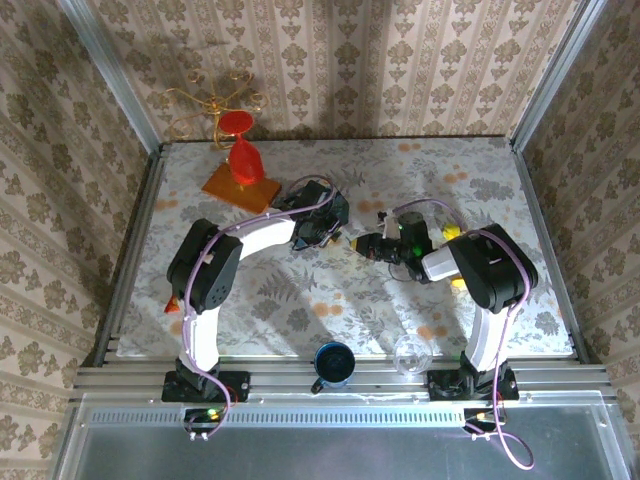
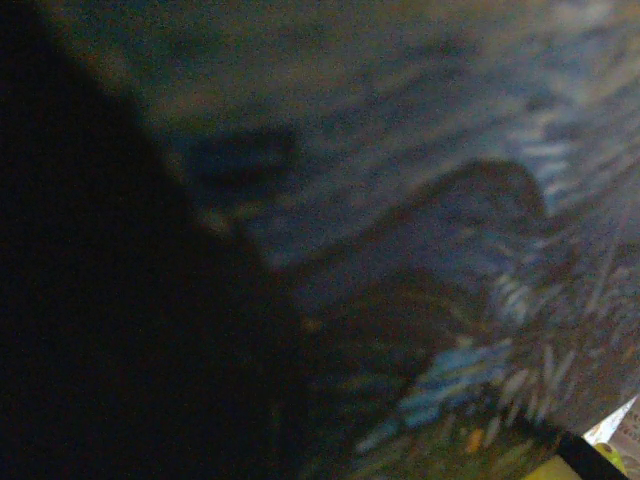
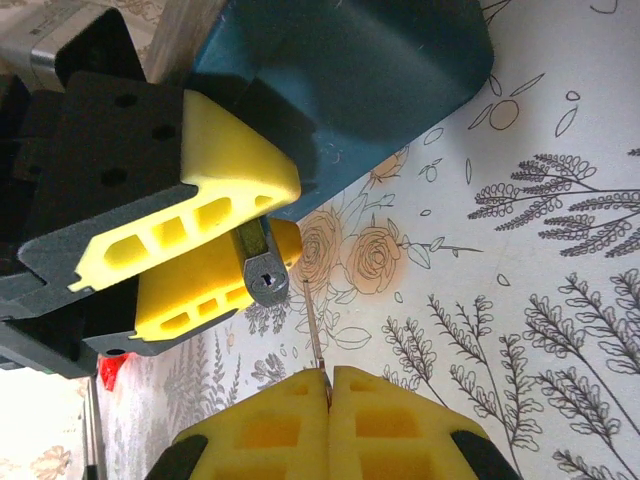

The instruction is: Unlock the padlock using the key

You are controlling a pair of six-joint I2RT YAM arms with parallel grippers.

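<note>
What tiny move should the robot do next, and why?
Probably slide the thin silver key, pinched in the right tool, sideways until its tip meets the keyhole. The small grey metal padlock is clamped in the left tool, and the key's tip sits beside its keyhole face, not in it.

Grey metal padlock (image 3: 265, 277), smooth blue tin (image 3: 340, 80)

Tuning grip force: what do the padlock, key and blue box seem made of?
Padlock: grey metal, with a dull, scuffed sheen. Key: thin bright metal blade, glinting. Blue box: smooth, satin, rounded corner; probably painted tin, possibly plastic.
</note>
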